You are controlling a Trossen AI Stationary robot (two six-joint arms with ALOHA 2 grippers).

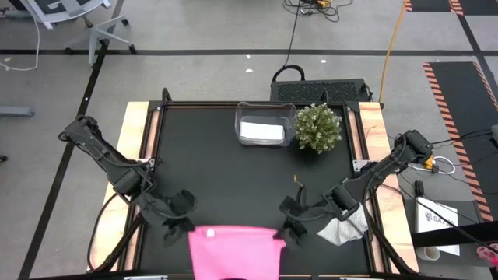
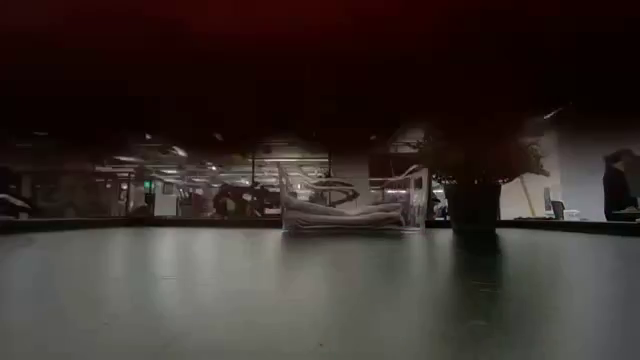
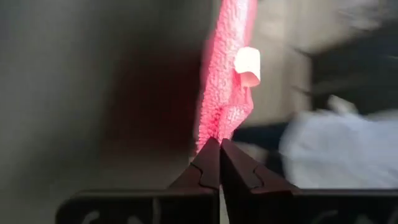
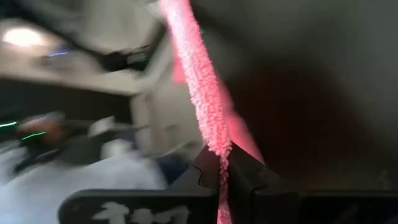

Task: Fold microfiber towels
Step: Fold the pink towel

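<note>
A bright pink microfiber towel (image 1: 233,250) hangs spread at the table's near edge, between my two grippers. My left gripper (image 1: 189,228) is shut on its left upper corner and my right gripper (image 1: 286,233) on its right upper corner. A white towel (image 1: 342,229) lies crumpled on the table under my right arm. Another white towel (image 1: 261,131) lies folded inside the clear bin (image 1: 264,109) at the far middle. My left gripper pinches the pink towel's corner (image 3: 214,127) between its two fingertips (image 3: 208,163), slanting down from the table's left. The towel's edge, with a white tag (image 3: 247,65), runs away from the fingers toward the other gripper. That corner is lifted clear of the table. My right gripper pinches the pink towel's opposite corner (image 4: 217,144) between its two fingertips (image 4: 239,165), slanting down from the table's right. The edge (image 4: 196,74) runs straight away from the fingers toward the left gripper. The cloth hangs below the fingers.
A small potted plant (image 1: 319,128) stands right of the bin at the far side. The black table top (image 1: 226,179) lies bare between the bin and the grippers. Papers and cables (image 1: 436,222) lie beyond the table's right edge.
</note>
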